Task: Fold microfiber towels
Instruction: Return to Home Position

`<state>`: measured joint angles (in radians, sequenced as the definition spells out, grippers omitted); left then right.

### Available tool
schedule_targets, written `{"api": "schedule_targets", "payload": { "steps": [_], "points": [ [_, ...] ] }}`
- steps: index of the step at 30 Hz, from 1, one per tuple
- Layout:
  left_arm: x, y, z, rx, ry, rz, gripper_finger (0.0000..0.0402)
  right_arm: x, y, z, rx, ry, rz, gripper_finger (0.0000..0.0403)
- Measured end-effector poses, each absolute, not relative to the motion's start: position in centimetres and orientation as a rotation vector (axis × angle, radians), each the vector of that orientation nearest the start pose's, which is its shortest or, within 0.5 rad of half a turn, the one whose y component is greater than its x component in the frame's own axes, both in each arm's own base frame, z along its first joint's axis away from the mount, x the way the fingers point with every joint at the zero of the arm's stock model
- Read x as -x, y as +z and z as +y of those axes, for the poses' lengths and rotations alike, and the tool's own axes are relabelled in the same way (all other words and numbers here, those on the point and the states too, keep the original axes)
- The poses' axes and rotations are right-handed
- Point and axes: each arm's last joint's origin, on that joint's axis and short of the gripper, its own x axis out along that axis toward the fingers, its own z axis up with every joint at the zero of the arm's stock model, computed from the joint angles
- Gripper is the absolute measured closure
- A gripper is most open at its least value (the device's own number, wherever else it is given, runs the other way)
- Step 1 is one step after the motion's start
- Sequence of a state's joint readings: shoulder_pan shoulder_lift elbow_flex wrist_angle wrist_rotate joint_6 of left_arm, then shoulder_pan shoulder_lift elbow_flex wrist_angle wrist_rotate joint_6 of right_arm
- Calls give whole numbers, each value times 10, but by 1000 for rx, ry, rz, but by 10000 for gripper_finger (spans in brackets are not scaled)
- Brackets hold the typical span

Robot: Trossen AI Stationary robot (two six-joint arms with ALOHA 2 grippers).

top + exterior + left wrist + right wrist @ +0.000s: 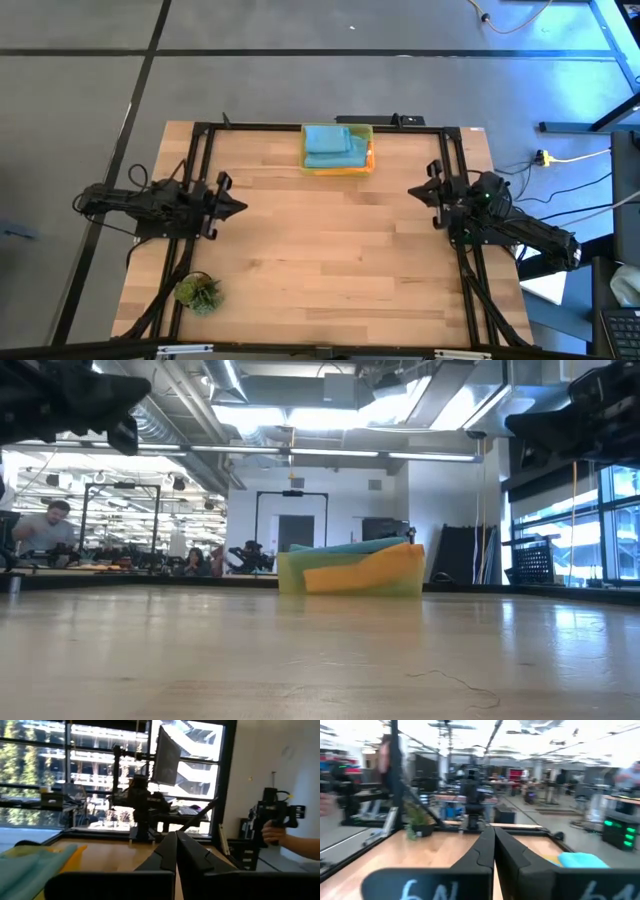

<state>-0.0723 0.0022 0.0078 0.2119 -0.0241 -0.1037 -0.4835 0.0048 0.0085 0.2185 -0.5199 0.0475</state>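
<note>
The microfiber towels lie stacked in the yellow bin (pixel 337 168) at the table's far edge: teal-blue ones (pixel 327 145) on top, an orange one (pixel 370 155) at the right side; the green one is hidden. In the low view the orange towel (pixel 365 572) shows through the bin's wall. My left gripper (pixel 243 208) is shut and empty above the table's left side. My right gripper (pixel 412 190) is shut and empty above the right side. Both point toward the table's middle.
A small green plant tuft (pixel 199 292) stands near the front left corner. A black frame (pixel 320 126) runs along the table's far, left and right edges. People sit at desks in the room behind (pixel 40 535). A person's hand (pixel 274 832) shows beyond the table.
</note>
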Motion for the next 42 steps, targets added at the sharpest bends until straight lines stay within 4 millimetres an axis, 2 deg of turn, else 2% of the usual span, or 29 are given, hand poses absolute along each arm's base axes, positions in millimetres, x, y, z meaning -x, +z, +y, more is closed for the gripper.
{"api": "schedule_targets", "payload": {
  "steps": [3, 7, 13, 20, 29, 42],
  "points": [
    [-94, 188, -8, 89, -108, -234, 400, -88, 186, -32, 46, -39, -198, 391],
    [-94, 188, -6, 81, -67, -238, 398, -87, 186, -34, 72, -118, -198, 390],
    [-94, 188, -5, 81, -19, -238, 398, -87, 186, -34, 70, -121, -198, 389],
    [-94, 188, -5, -62, 5, -238, 385, -87, 186, -34, 71, -122, -199, 389],
    [-94, 188, -5, -66, 5, -238, 374, -87, 186, -34, 71, -122, -199, 389],
    [-94, 188, -5, -66, 3, -238, 392, -87, 186, -34, 71, -122, -199, 389]
  ]
}}
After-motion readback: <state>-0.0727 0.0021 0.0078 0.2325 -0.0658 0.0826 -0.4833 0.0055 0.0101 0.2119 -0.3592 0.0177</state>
